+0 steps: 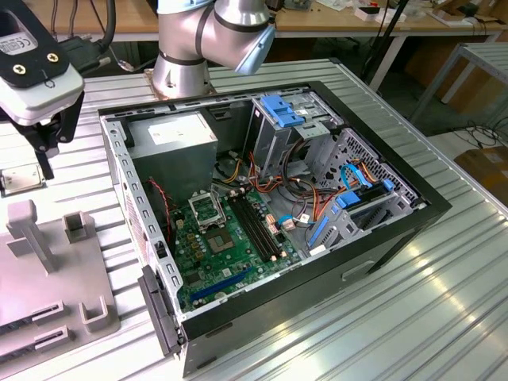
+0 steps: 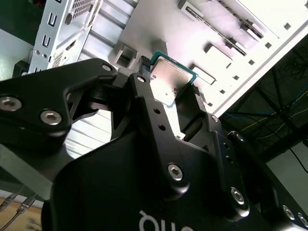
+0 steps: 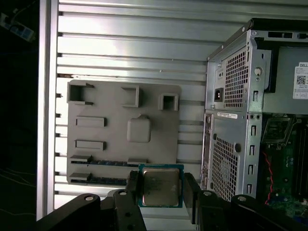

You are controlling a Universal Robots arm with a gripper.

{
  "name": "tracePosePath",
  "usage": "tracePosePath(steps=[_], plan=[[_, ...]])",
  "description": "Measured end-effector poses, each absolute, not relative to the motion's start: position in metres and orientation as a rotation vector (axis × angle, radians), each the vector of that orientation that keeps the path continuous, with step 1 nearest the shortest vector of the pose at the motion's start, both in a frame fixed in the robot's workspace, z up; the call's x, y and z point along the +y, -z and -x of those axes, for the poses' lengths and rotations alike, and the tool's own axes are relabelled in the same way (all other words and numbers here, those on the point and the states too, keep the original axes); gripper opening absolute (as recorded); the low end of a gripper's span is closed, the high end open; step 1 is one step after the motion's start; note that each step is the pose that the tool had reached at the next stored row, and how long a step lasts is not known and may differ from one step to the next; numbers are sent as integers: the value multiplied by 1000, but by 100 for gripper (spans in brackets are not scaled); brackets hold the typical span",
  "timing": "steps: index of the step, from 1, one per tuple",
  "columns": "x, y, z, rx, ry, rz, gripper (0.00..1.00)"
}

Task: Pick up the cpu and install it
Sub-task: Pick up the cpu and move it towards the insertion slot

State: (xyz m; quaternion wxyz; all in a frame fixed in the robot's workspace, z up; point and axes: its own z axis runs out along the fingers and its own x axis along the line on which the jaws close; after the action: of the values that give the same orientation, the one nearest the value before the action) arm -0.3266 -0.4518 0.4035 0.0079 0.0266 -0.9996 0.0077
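Bright light, pale glare on cpu (image 2: 170,81)

The arm (image 1: 208,32) is built of rounded silver-grey metal tubes and joints, one joint closed by a pale blue cap (image 1: 255,51). Its wrist carries a white housing (image 1: 40,86) topped by a black plate (image 1: 24,57) with two brass-coloured screws. The end effector (image 2: 169,84) is matte black, with angular linkage bars pinned by silver hex-socket bolts (image 2: 175,172). It has two slim fingers (image 2: 147,103) drilled with small holes, and white lettering (image 2: 159,222) on its body.
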Motion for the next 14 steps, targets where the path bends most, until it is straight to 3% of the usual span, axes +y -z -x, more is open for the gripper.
tracePosePath(steps=[14], plan=[[-452, -403, 316, -3125, -24, -83, 47]])
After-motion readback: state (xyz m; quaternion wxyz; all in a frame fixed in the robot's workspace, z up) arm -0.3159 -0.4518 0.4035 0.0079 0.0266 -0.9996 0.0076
